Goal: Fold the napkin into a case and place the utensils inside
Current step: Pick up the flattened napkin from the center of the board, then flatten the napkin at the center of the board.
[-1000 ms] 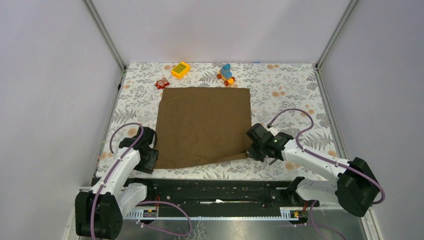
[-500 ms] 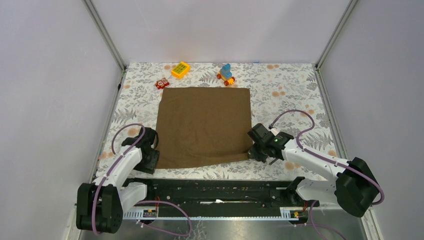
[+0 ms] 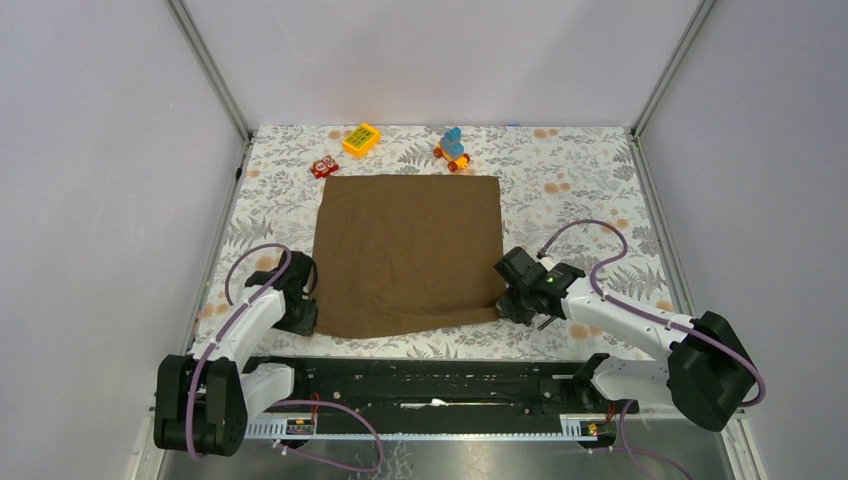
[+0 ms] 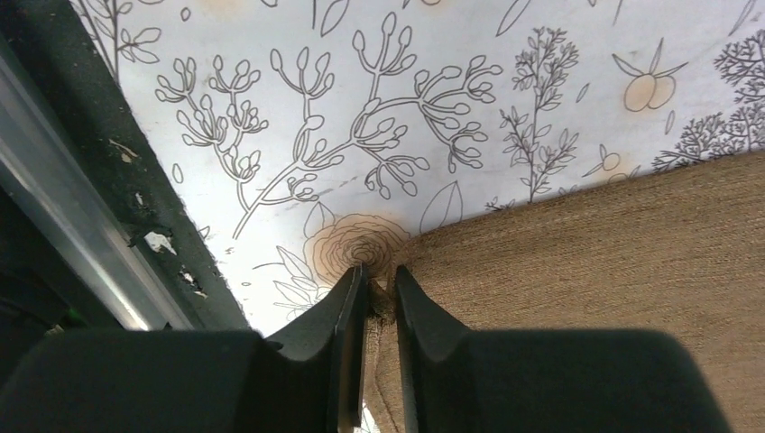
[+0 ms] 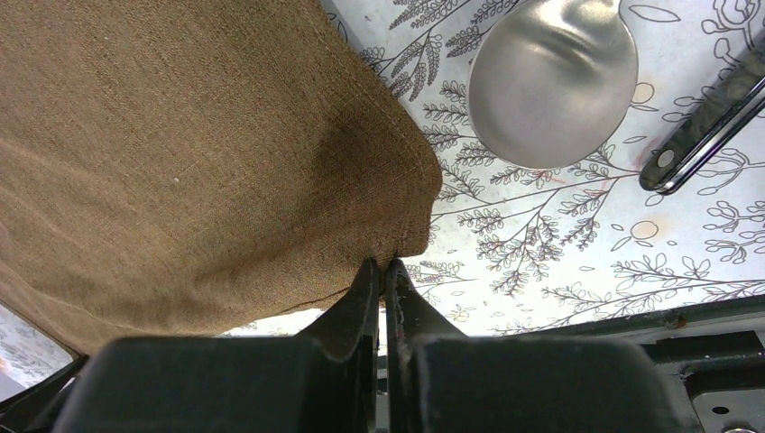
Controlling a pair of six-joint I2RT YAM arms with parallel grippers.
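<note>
The dark-brown napkin lies spread flat and roughly square on the floral tablecloth. My left gripper is at its near left corner, shut on that corner of the napkin; the cloth is pinched between the jaws. My right gripper is at the near right corner, shut on the napkin with the corner lifted and bunched at the fingertips. In the right wrist view a silver spoon bowl and a dark stick-like utensil lie just beside that corner. No case is formed.
A yellow toy block, a red toy and a blue-and-orange toy sit beyond the napkin's far edge. Grey walls close the left, right and back. A black rail runs along the near table edge.
The left gripper has moved slightly inward and down onto the napkin's near left corner. The right gripper holds almost still at the near right corner, which is slightly raised.
</note>
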